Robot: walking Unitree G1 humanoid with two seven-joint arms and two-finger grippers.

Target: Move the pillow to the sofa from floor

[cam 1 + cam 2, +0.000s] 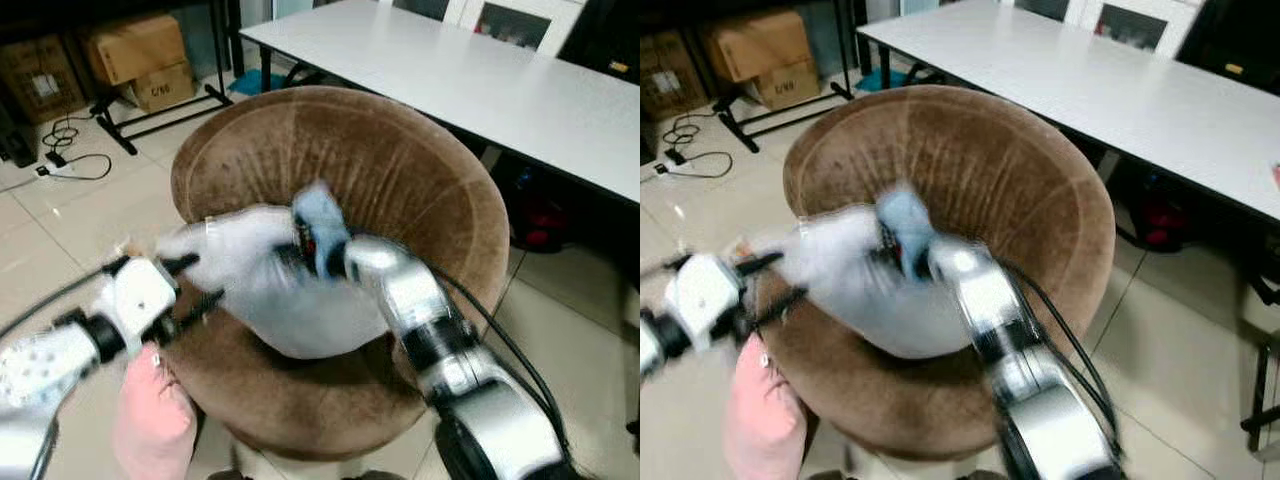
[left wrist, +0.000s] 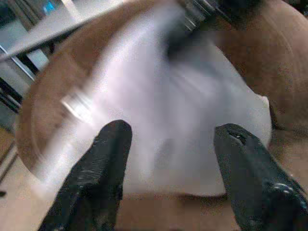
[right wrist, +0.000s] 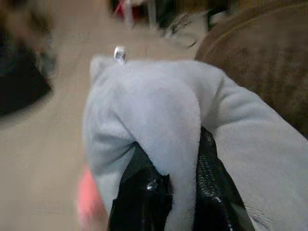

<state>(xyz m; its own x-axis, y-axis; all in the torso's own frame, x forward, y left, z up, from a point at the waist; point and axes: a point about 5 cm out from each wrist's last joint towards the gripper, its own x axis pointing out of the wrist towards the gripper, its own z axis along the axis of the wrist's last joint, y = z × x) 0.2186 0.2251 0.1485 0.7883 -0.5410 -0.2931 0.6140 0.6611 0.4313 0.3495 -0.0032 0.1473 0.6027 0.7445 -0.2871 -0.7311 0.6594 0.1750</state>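
Your right gripper [image 3: 171, 192] is pinching the pillow [image 1: 270, 290] over the sofa [image 1: 400, 180]

Its fingers are clamping a fold of the pale grey pillow, which is sagging below them over the brown round seat. Your left gripper [image 2: 168, 159] is hanging wide open just short of the pillow's near side, a pink pillow [image 1: 150, 420] lying below it by the sofa's edge

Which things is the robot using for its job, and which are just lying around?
For the job: grey pillow, brown round sofa chair, right gripper pinching the pillow, left gripper open beside it.

Just lying around: pink cushion, white table, cardboard boxes.
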